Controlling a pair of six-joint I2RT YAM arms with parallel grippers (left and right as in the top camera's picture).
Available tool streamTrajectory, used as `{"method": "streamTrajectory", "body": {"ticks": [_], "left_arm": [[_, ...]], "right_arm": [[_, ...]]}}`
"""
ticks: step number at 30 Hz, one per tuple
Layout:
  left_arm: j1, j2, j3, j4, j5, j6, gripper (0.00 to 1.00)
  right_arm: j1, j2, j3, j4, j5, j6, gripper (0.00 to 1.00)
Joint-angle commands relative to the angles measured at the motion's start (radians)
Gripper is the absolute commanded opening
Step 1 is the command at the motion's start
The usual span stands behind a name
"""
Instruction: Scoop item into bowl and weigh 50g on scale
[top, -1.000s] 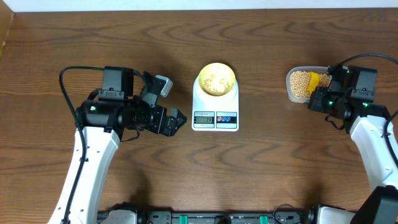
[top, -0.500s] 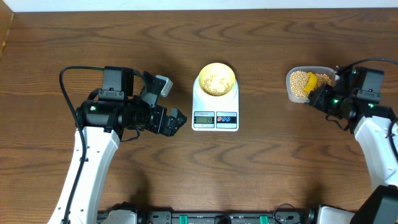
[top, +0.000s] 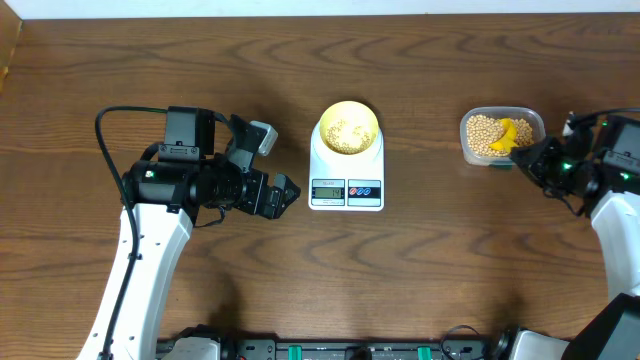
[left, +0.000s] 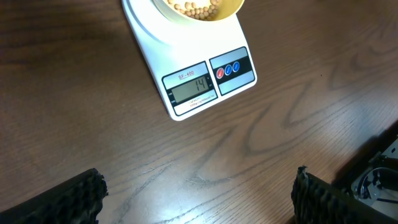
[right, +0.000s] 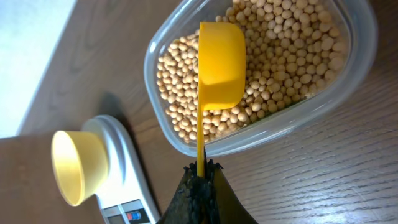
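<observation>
Rightward went the right arm (top: 612, 205) — right fingers (right: 198, 190) pinch the scoop (right: 219, 62) handle, its cup over beans (right: 280, 56) in the tub (right: 357, 68), while left fingers (left: 68, 199) spread wide by the scale (left: 155, 38) — display perhaps 14, bowl (right: 81, 163) on it.

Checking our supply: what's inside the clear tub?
The clear tub holds beans, with the yellow scoop over them, handle in the right gripper. The tub's floor is hidden.

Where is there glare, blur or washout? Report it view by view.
Overhead: even light, sharp throughout. Left wrist: scale readout crisp, faint sheen on the tabletop. Right wrist: scoop sharp, right gripper dark and soft, upper-left corner washed out.
</observation>
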Motion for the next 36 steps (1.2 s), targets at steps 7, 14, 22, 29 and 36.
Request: {"method": "streamTrajectory", "body": {"ticks": [7,14,22,29,36], "left_arm": [[0.005,0.004,-0.006,-0.003,-0.009,0.006,0.98],[0.005,0.004,-0.006,-0.003,-0.009,0.006,0.98],[0.005,0.004,-0.006,-0.003,-0.009,0.006,0.98],[0.005,0.004,-0.006,-0.003,-0.009,0.006,0.98],[0.005,0.004,-0.006,-0.003,-0.008,0.006,0.98]], "right_arm": [[-0.118,0.003,0.013,0.002,-0.204,0.019,0.01],[-0.188,0.003,0.013,-0.002,-0.280,0.019,0.01],[-0.237,0.003,0.013,-0.002,-0.377,0.019,0.01],[-0.263,0.003,0.013,-0.001,-0.455,0.020,0.01],[-0.269,0.003,0.013,0.000,-0.498,0.083,0.01]]}}
